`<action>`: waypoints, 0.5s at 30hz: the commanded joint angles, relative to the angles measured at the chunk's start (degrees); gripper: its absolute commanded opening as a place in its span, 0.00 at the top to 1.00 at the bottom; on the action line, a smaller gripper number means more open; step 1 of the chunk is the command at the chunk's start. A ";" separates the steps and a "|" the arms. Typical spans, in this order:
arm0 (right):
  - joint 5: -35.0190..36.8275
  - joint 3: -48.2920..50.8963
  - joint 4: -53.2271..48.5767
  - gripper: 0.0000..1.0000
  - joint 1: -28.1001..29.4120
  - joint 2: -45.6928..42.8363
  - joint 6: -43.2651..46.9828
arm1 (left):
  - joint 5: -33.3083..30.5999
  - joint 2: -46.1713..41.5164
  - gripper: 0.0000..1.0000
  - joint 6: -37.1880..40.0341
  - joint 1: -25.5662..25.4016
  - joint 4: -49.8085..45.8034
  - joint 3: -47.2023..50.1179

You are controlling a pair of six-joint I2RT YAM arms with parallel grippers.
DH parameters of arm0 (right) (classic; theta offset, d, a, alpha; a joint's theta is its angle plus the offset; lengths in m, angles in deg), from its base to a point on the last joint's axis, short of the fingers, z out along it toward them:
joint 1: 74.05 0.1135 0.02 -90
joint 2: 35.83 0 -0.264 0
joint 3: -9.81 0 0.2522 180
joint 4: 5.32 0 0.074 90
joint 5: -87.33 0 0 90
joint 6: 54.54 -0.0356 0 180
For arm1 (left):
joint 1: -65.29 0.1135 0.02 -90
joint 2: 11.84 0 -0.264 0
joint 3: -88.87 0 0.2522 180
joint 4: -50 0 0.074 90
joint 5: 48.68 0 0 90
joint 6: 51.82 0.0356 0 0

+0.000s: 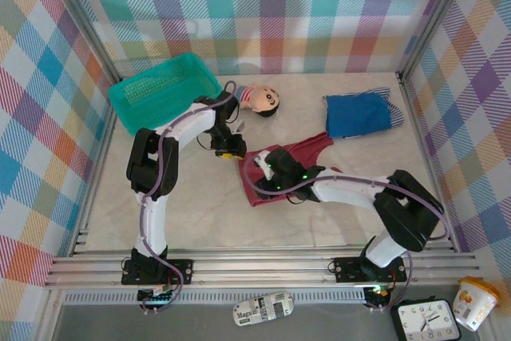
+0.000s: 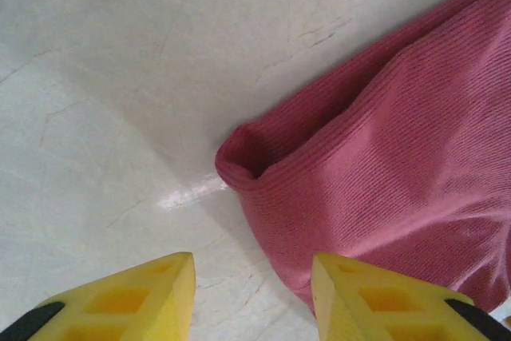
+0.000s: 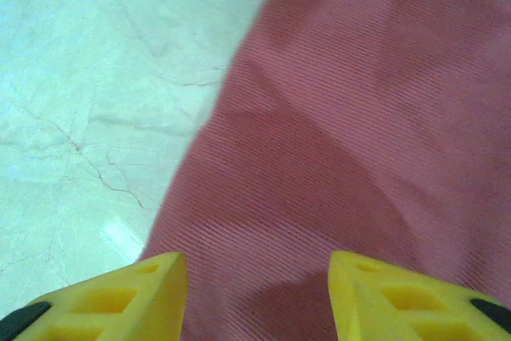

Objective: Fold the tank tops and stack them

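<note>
**Red top lies mid-table, both grippers spread at its left end**

The red top (image 1: 311, 149) lies flat in the middle of the table (image 1: 200, 213), slanting from its near-left edge up to the far right. In the left wrist view, a rolled corner of its ribbed cloth (image 2: 399, 157) faces the bare marble. In the right wrist view, the cloth (image 3: 359, 117) lies smooth with one soft crease.

The right gripper (image 1: 267, 175) hangs over the top's left part. Its yellow fingers stand apart (image 3: 255, 301) with nothing pinched between them. The left gripper (image 1: 231, 148) is just beside the top's far-left corner. Its fingers are also spread (image 2: 251, 301), one over the marble and the other over the cloth's edge, and they grip nothing.

Well apart, toward the far right, the blue top (image 1: 355, 113) lies folded on the striped top (image 1: 394, 116), which peeks out along its right side.

The doll (image 1: 259, 100) lies beyond the left gripper, and the basket (image 1: 164, 89) sits in the far-left corner.
</note>
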 commanded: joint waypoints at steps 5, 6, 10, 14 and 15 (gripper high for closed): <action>1.55 -7.58 -2.48 0.46 7.21 7.01 13.81 | 5.06 3.20 0.59 1.35 1.30 4.02 2.19; 2.19 -8.51 -3.45 0.45 7.52 8.22 14.03 | 5.38 3.55 0.59 1.47 1.31 4.13 1.87; 7.47 -11.25 -8.19 0.45 7.70 12.68 13.92 | 7.20 5.46 0.61 1.89 1.31 4.13 0.01; 12.09 -11.42 -11.05 0.46 7.77 13.88 12.86 | 9.17 6.97 0.65 2.18 1.31 3.96 -0.44; 12.48 -11.54 -11.71 0.46 7.74 14.30 12.81 | 9.47 7.14 0.66 2.29 1.23 3.96 -0.19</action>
